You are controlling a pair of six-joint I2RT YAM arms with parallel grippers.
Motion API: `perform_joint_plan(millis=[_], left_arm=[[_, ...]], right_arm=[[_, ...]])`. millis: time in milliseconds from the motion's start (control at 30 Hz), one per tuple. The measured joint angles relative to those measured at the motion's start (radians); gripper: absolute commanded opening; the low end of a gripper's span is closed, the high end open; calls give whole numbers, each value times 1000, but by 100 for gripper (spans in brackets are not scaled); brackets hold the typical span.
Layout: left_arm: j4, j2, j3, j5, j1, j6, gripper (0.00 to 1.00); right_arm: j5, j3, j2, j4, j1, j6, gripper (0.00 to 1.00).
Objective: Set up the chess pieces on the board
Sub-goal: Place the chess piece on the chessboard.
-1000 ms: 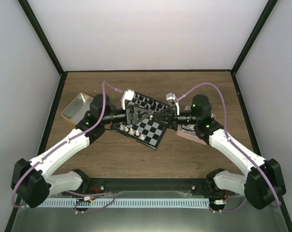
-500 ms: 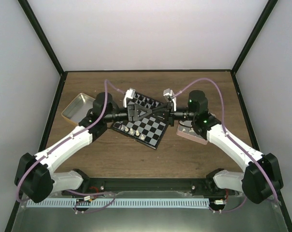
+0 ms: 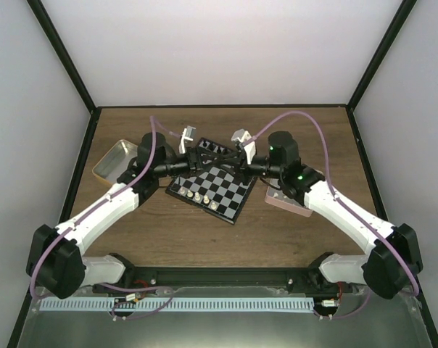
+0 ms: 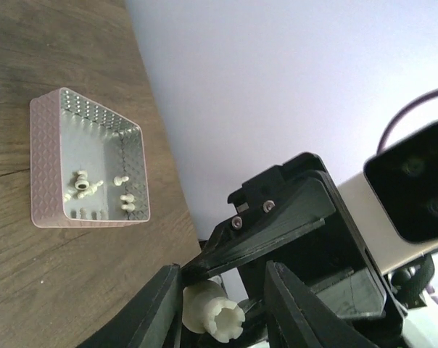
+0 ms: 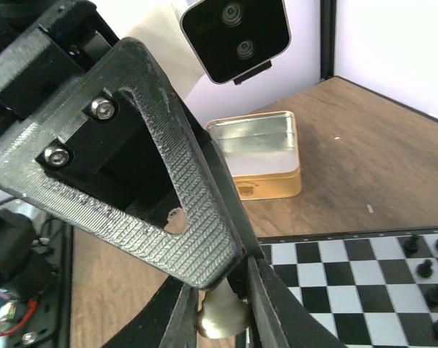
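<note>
Over the far part of the board (image 3: 222, 190) my left gripper (image 3: 207, 156) and right gripper (image 3: 227, 156) meet tip to tip. In the right wrist view my right gripper (image 5: 220, 290) is shut on a cream chess piece (image 5: 220, 317). In the left wrist view the same piece (image 4: 212, 315) lies between my left gripper's (image 4: 221, 290) fingers, touching one finger (image 4: 157, 312), with a gap to the other. Black pieces (image 5: 422, 268) stand on the board's far rows. Several cream pieces (image 3: 197, 196) stand on its near-left edge.
A pink tray (image 3: 283, 203) right of the board holds several loose cream pieces (image 4: 88, 185). A yellow-sided tin (image 3: 116, 161) lies open at the left, also in the right wrist view (image 5: 259, 156). Black frame posts bound the table.
Both grippers have moved together, away from the arm bases and slightly left, from above the board's middle to above its far rows, keeping the cream piece between them.
</note>
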State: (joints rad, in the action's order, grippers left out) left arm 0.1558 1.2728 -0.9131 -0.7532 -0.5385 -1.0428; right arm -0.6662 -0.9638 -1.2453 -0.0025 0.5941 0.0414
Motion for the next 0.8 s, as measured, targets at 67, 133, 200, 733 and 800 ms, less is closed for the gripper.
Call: perform_joint_plan(millis=[67,133,200,733,800], left_arm=[[-15,5,-5,9,8,-13,24],[-31,13,-11,19,15,-23,18],[-46,21,-14,29,20,-28,9],[-211,14,-38,185,10,162,4],[-290,1,-49,283,8,232,4]], right_arm=[[50,-18,-10,-24,18,-28,18],[99,-32,-22,-43,33,-54,18],[131,-40,-33,-60,42,-72,18],[242,-31,-50,-49,77,-22,74],[261,-8,-37,-10,78,19,76]])
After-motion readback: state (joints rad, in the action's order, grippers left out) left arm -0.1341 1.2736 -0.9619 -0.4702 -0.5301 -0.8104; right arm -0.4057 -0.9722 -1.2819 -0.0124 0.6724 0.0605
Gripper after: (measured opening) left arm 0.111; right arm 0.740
